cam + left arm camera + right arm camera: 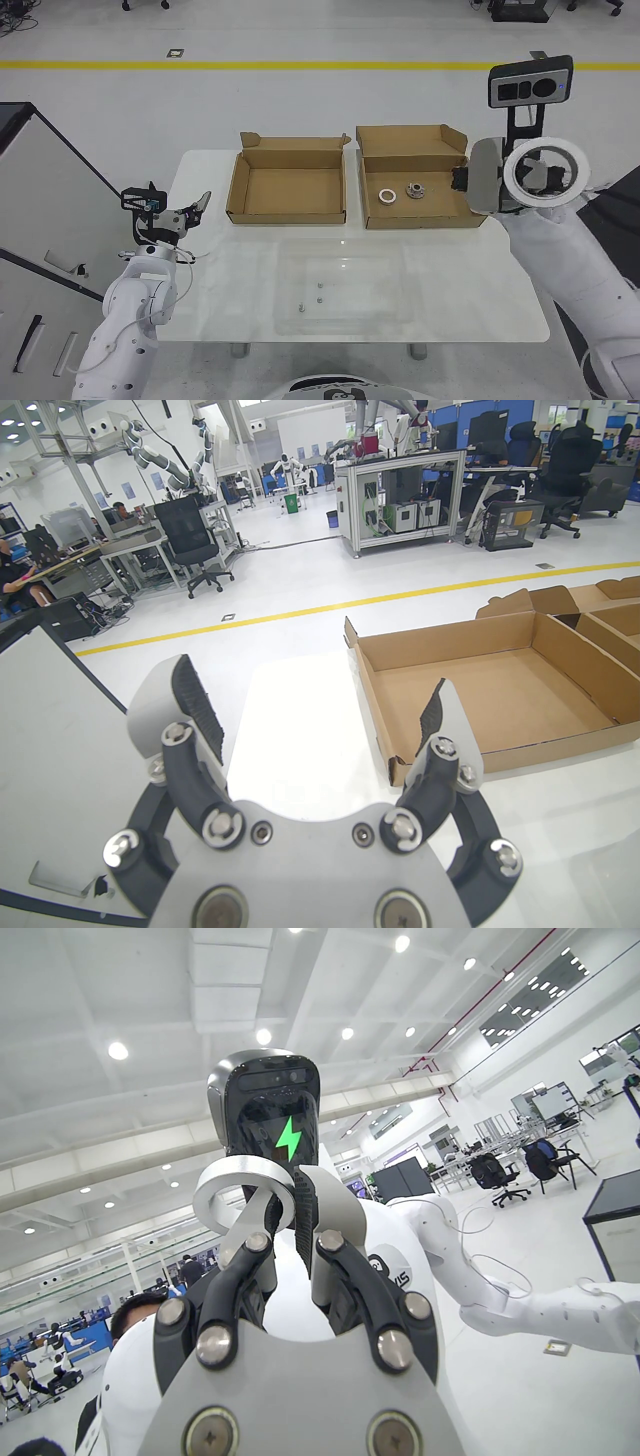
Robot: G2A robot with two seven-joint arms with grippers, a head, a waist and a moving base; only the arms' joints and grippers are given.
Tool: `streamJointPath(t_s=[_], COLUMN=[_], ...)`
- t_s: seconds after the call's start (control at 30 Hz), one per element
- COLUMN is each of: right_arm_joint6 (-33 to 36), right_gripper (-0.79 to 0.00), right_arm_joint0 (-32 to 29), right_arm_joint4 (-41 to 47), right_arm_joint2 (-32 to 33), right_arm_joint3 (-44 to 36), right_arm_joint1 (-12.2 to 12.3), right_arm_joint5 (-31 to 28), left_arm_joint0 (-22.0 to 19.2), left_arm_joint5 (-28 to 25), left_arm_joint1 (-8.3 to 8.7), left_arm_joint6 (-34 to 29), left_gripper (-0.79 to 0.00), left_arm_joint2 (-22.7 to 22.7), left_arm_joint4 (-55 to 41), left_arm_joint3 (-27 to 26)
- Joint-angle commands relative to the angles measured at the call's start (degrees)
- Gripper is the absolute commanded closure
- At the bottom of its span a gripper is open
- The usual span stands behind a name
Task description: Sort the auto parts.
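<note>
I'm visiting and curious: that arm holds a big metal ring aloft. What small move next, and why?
Probably lower the metal ring, clamped in the right gripper, toward the nearer box: that box already holds a white ring and a gear-like part.

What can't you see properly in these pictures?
Top view: the tiny bits in the clear tray are too small to name.
Left wrist view: the second box is cut off by the picture's edge.
Right wrist view: the right gripper covers part of the silver ring.
</note>
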Motion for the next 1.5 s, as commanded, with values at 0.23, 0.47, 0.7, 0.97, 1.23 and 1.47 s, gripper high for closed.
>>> streamJointPath(t_s=[0.23, 0.47, 0.7, 0.97, 1.23, 1.47], right_arm_joint6=[-3.7, -6.0, -1.7, 4.5, 1.8, -3.3], right_gripper=[0.000, 0.000, 0.000, 0.000, 0.000, 0.000], right_arm_joint0=[-2.3, -3.5, -4.9, -5.4, -5.8, -6.4], right_arm_joint4=[-24.0, -29.9, -17.0, -2.8, -12.8, -27.5], right_arm_joint2=[4.6, 4.9, 3.2, 3.0, 5.9, 7.7], right_arm_joint3=[3.4, 3.5, 4.2, 7.2, 8.8, 8.7], right_arm_joint1=[-2.0, -2.6, -3.7, -5.4, -6.5, -6.6], right_arm_joint5=[-3.6, -4.0, -0.6, 4.5, 1.8, 0.2], left_arm_joint0=[0.0, 0.0, 0.0, 0.0, 0.0, 0.0], left_arm_joint5=[0.0, 0.0, 0.0, 0.0, 0.0, 0.0], left_arm_joint1=[0.00, 0.00, 0.00, 0.00, 0.00, 0.00], left_arm_joint6=[0.0, 0.0, 0.0, 0.0, 0.0, 0.0], left_gripper=[-0.785, -0.785, -0.785, -0.785, -0.785, -0.785], left_arm_joint2=[0.0, 0.0, 0.0, 0.0, 0.0, 0.0], left_arm_joint4=[0.0, 0.0, 0.0, 0.0, 0.0, 0.0], left_arm_joint3=[0.0, 0.0, 0.0, 0.0, 0.0, 0.0])
